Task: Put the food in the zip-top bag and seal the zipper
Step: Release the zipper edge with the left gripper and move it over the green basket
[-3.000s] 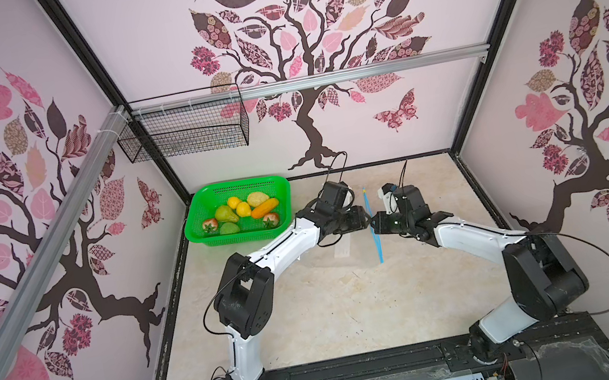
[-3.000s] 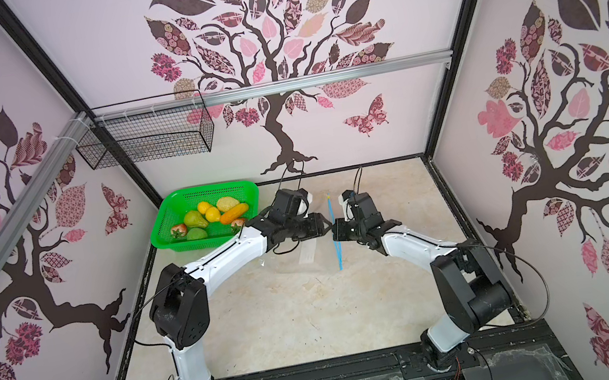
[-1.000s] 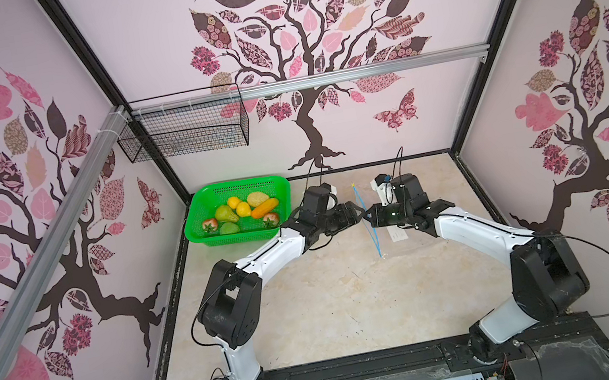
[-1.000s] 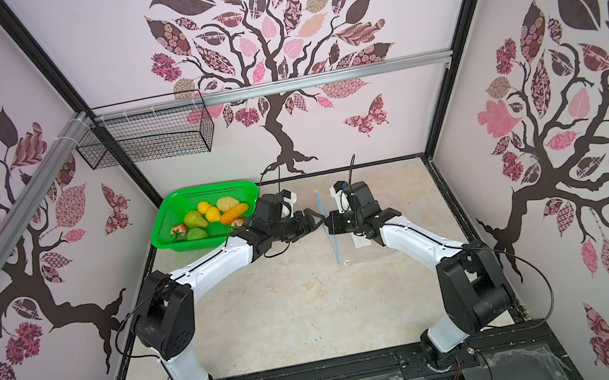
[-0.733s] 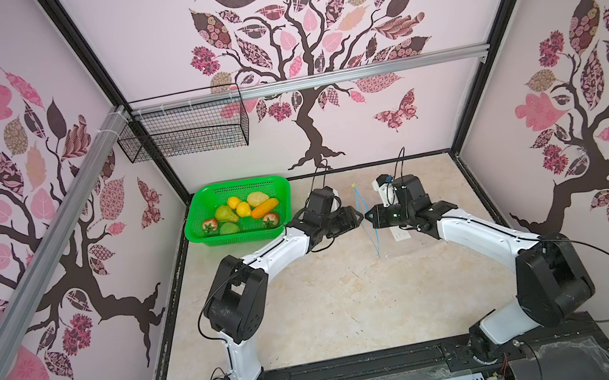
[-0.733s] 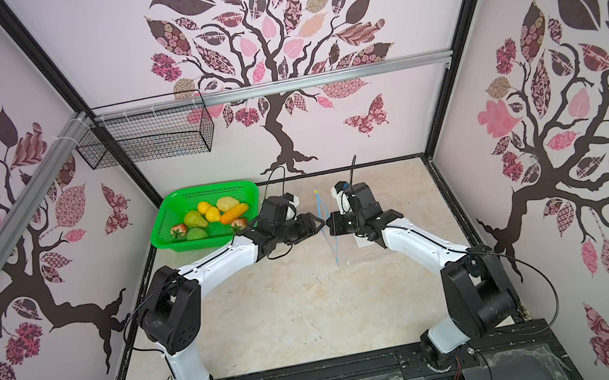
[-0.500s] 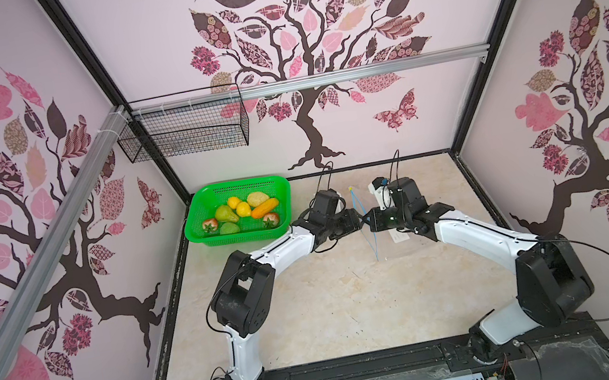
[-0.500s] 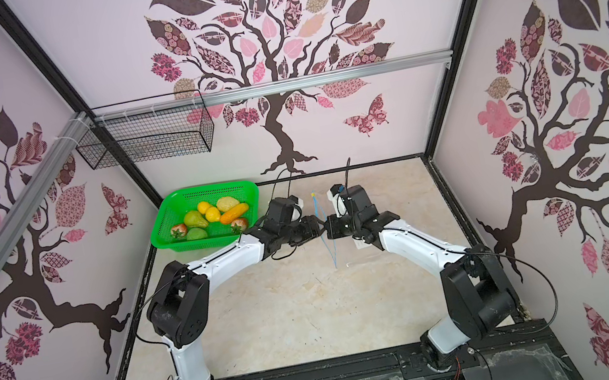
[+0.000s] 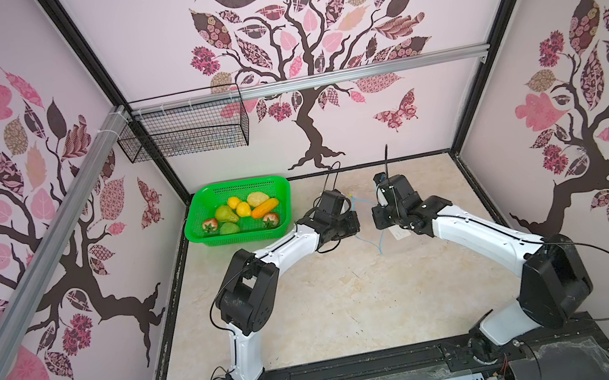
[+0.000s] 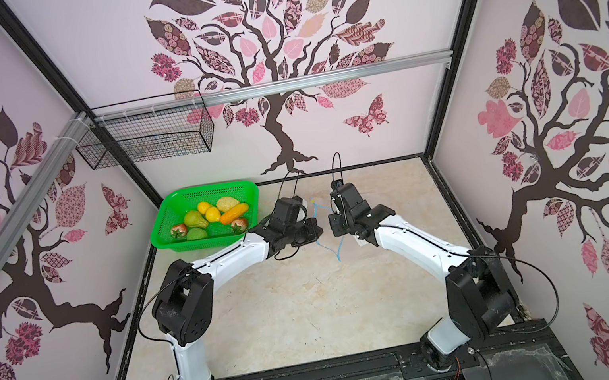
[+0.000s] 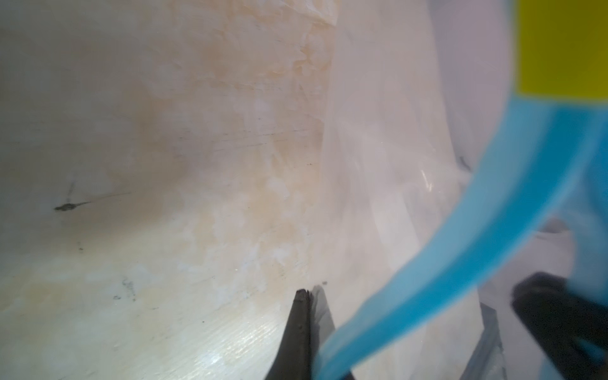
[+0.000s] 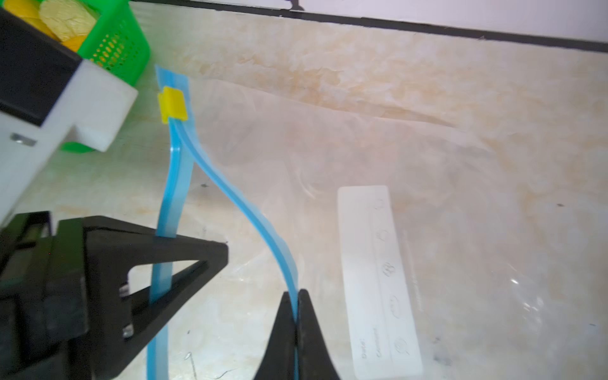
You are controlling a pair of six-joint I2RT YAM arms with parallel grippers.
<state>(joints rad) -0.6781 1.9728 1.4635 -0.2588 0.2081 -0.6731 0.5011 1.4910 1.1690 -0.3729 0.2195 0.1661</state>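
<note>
Right wrist view, nearest first: the right gripper was seen with its jaws pressed together on one lip of the zipper, the blue strip running straight into the pinch. Just beside it, the left gripper was likewise closed, and the other lip appeared to be clamped deeper between its jaws; the left wrist view was too blurred to confirm the exact contact. The two lips were parted between the grips and met again at the yellow slider, parked at the far end of the strip. The zip-top bag was lying flat and empty on the table, label upward, on the right arm's side of the mouth. The step in hand was judged to be opening the mouth; no food had been loaded. The next move was thought to call for the lips to be drawn further apart and one lip kept raised, so that one arm could be freed for picking. The food was all in the green basket, in the back left corner, near the left arm's wrist. Open table was noted toward the front in both top views; less room was left behind the bag, toward the back wall, and the basket rim was judged the closest obstacle on the left.
</note>
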